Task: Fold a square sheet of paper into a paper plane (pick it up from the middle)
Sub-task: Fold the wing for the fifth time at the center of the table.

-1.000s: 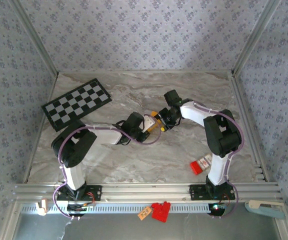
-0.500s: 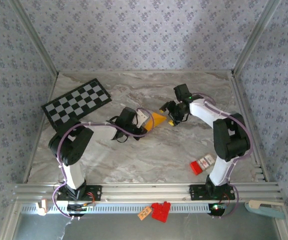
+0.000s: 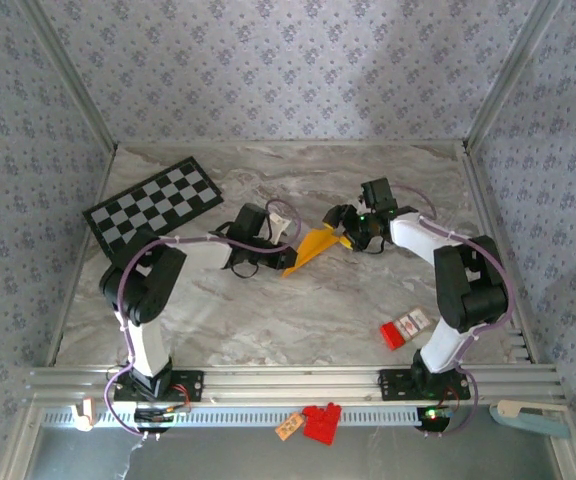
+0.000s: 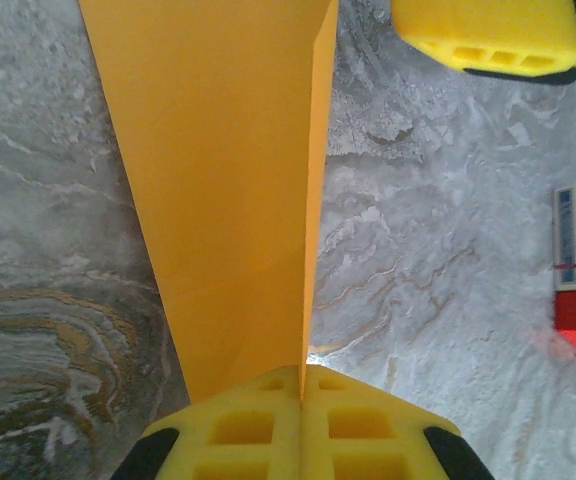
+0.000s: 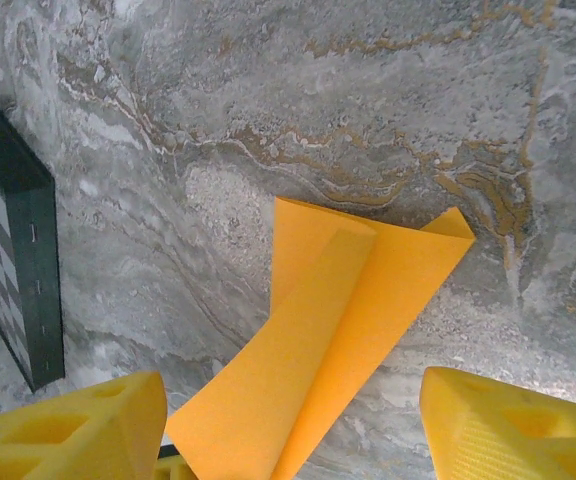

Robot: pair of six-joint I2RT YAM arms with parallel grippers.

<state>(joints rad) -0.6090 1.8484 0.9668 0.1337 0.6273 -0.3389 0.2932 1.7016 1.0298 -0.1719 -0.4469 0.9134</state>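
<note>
1. The thin orange-yellow paper sheet [image 3: 315,243], already folded into a long narrow wedge, sits over the middle of the grey marble tabletop [image 3: 268,320], between the two arms. I can't tell if it touches the surface.
2. The left gripper [image 3: 288,263] is clamped tight on the paper's narrow end, with its yellow pads pressed together on the crease.
3. The right gripper [image 3: 346,232] has its jaws spread wide on either side of the wider end, gripping nothing.
4. Handling-wise, my guess is it's super light, floppy, easy to crumple and slick between the pads.
5. The best grab is probably the folded edge, where the stacked layers are stiffest, not a loose flap.
6. The black-and-white checkered board [image 3: 153,208] and the small red block [image 3: 393,335] sit well apart.
</note>
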